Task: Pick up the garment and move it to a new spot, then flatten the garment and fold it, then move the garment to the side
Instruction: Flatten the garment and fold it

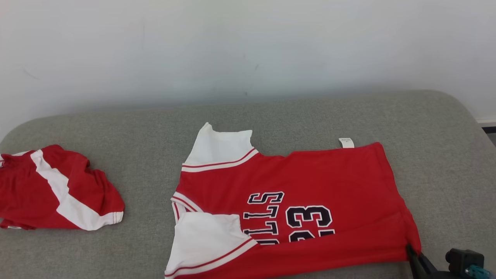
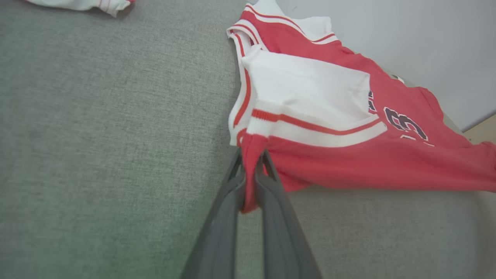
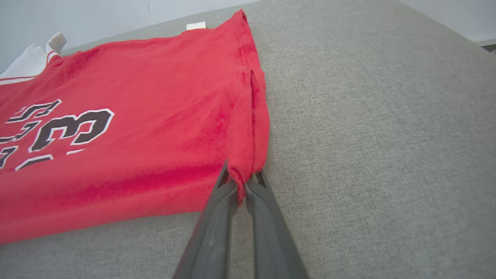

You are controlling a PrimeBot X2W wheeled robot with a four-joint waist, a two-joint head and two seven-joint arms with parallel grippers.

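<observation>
Left tool (image 2: 251, 155) is clenched on the near edge of the jersey (image 1: 310, 182), just below the white sleeve, and my right tool (image 3: 240, 179) pinches the near hem corner. The jersey lies spread on the grey bench (image 1: 348, 112), print up, well apart from the red shorts (image 1: 58, 190) at my left. I judge the flattening about done. The near sleeve seems turned in over the chest, though the head view cuts that edge off. Further folding and setting it aside remain.

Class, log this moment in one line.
left gripper: shut on jersey near sleeve | right gripper: shut on hem corner | jersey: spread on cushion
</observation>
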